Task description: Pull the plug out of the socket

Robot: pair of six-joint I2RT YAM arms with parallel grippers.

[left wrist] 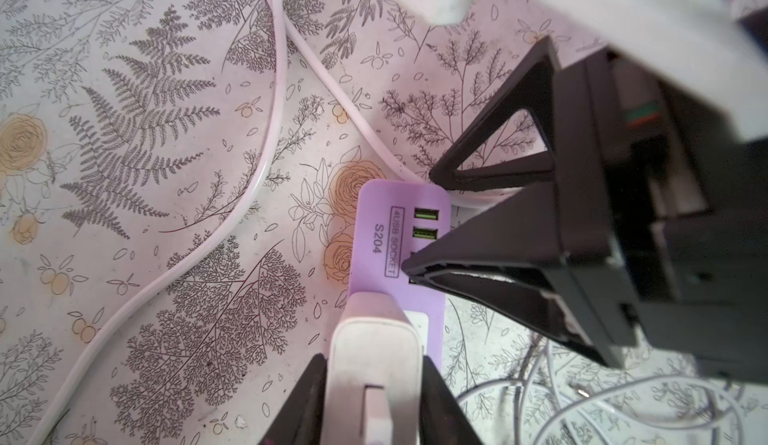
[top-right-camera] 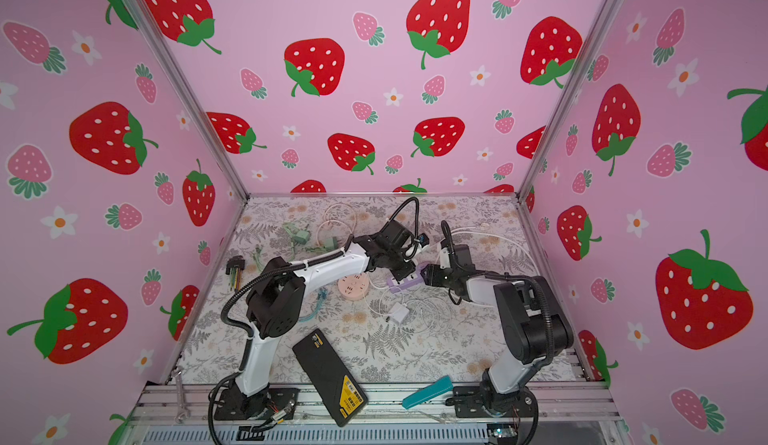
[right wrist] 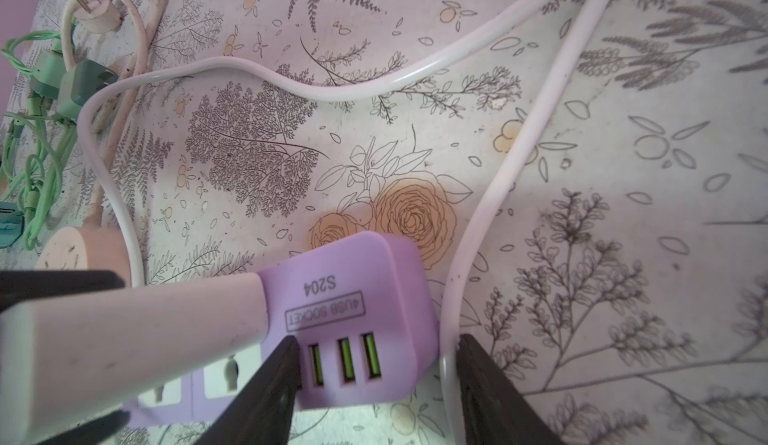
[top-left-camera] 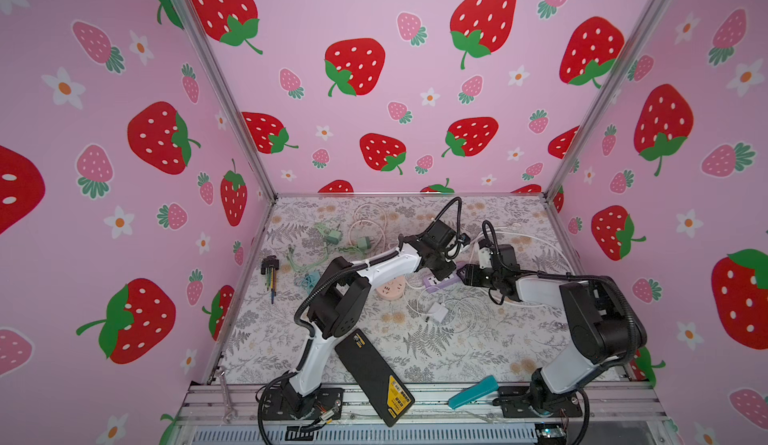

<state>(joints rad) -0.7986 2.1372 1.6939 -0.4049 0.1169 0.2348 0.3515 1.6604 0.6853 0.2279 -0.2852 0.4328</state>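
A purple socket strip [top-left-camera: 433, 283] [top-right-camera: 400, 283] lies mid-table, marked "4USB SOCKET" [left wrist: 376, 235] [right wrist: 353, 285]. A white plug [left wrist: 370, 335] [right wrist: 124, 330] stands in its top face. My left gripper [left wrist: 374, 364] [top-left-camera: 441, 273] is closing on the plug, one black finger on each side. My right gripper [right wrist: 376, 339] [top-left-camera: 467, 274] is shut on the strip's USB end, with the strip's white cable [right wrist: 469, 256] caught against one finger. In both top views the two grippers meet over the strip and hide part of it.
A round pink socket [top-left-camera: 390, 287] lies just left of the strip. A white charger with looped cables [top-left-camera: 436, 312] sits in front. Green plugs and cords [top-left-camera: 332, 237] lie at the back left, a hex key set [top-left-camera: 270, 272] at the left, a black box [top-left-camera: 374, 376] and teal tool [top-left-camera: 473, 393] near the front.
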